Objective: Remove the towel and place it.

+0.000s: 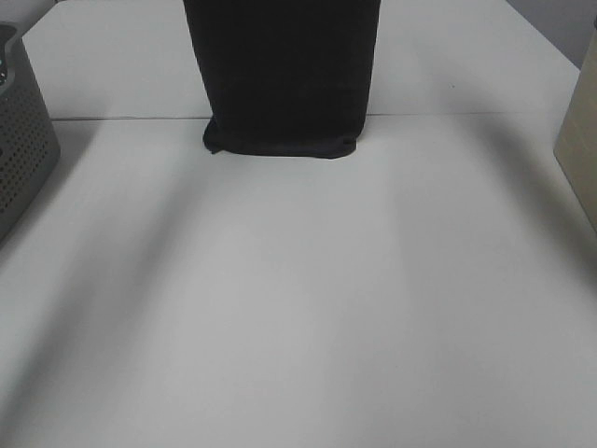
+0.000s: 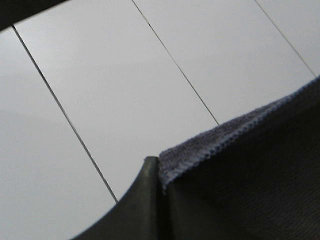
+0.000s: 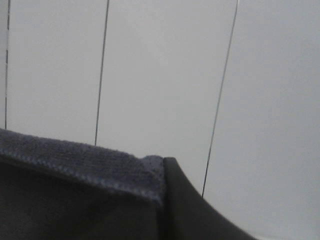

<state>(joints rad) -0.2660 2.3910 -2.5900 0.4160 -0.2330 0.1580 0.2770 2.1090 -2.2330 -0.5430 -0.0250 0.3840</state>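
Observation:
The dark charcoal towel (image 1: 284, 75) hangs upright at the far middle of the white table (image 1: 298, 308). Its folded bottom edge rests on the table, and its top runs out of the exterior high view. Neither gripper shows in that view. In the left wrist view my left gripper (image 2: 159, 172) is shut on a hemmed top corner of the towel (image 2: 250, 170), with one dark finger (image 2: 142, 200) pressed against the cloth. In the right wrist view my right gripper (image 3: 163, 172) is shut on the other top corner (image 3: 75, 200), beside its dark finger (image 3: 192, 215). Both wrist cameras look up at a white panelled surface.
A grey perforated basket (image 1: 23, 140) stands at the left edge of the table. A beige box (image 1: 580, 140) stands at the right edge. A seam (image 1: 466, 114) crosses the table just behind the towel's bottom edge.

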